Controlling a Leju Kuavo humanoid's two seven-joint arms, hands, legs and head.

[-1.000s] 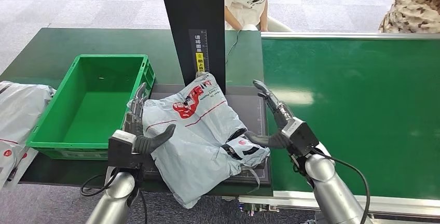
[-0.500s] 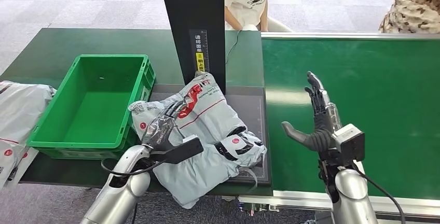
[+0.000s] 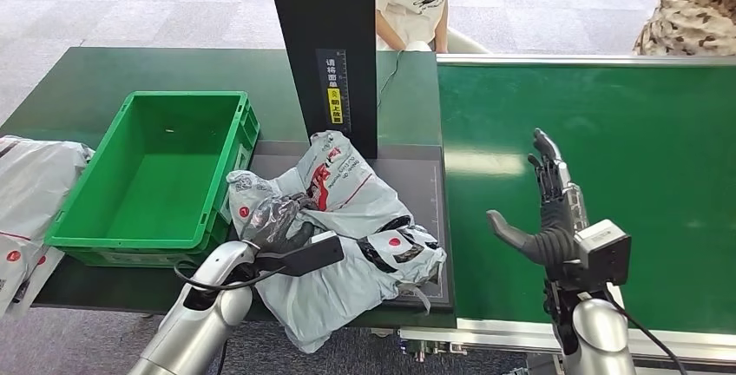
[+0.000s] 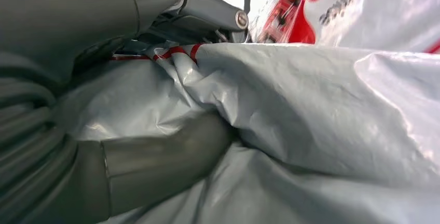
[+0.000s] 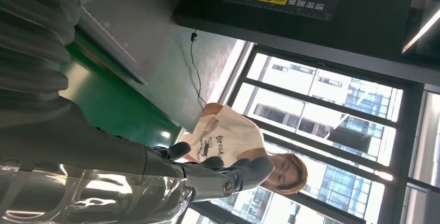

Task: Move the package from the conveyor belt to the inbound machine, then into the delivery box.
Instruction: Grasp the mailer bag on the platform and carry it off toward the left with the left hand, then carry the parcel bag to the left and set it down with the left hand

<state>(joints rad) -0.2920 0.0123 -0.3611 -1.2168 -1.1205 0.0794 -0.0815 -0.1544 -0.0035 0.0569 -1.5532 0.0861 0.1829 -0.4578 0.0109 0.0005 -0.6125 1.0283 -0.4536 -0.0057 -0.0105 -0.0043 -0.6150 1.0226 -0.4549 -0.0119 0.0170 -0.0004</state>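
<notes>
One crinkled grey plastic package (image 3: 347, 227) in left hand's (image 3: 276, 219) grasp; right hand (image 3: 548, 210) splayed, empty.

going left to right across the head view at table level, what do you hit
grey plastic mailer bags at the left edge → empty green plastic crate → left hand gripping the crumpled grey poly package with red print → open right hand over the green conveyor belt
</notes>
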